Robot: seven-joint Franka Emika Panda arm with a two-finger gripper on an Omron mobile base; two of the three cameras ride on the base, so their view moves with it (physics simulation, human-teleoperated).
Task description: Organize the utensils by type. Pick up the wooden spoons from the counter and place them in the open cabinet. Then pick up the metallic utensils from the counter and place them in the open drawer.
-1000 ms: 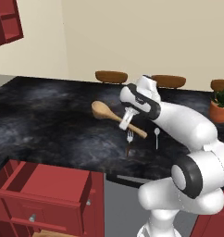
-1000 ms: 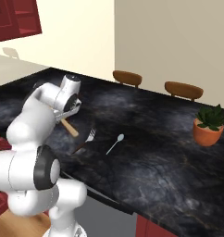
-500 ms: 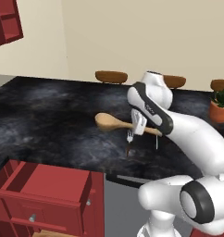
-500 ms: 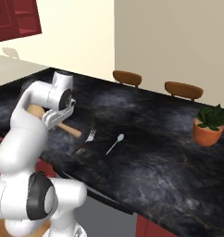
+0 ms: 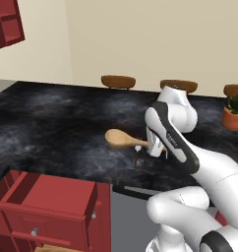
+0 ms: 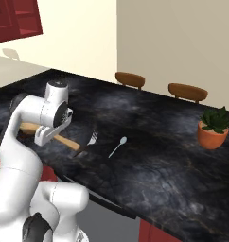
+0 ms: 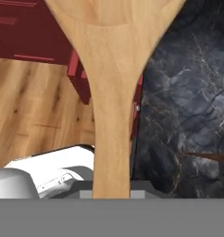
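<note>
Jaws tight on wooden spoon (image 7: 111, 92) handle, bowl out ahead, above counter (image 5: 52, 128).

A potted plant (image 6: 213, 128) and brown stools (image 6: 130, 78).

Left base cam sat behind-left of the arm, looked forward and down over the black marbled stone counter (image 5: 52, 118); right base cam mirrored it from behind-right. Both shared the counter and the light tan wooden spoon (image 5: 122, 139). Hand cam looked along the spoon's handle, very close.
</note>
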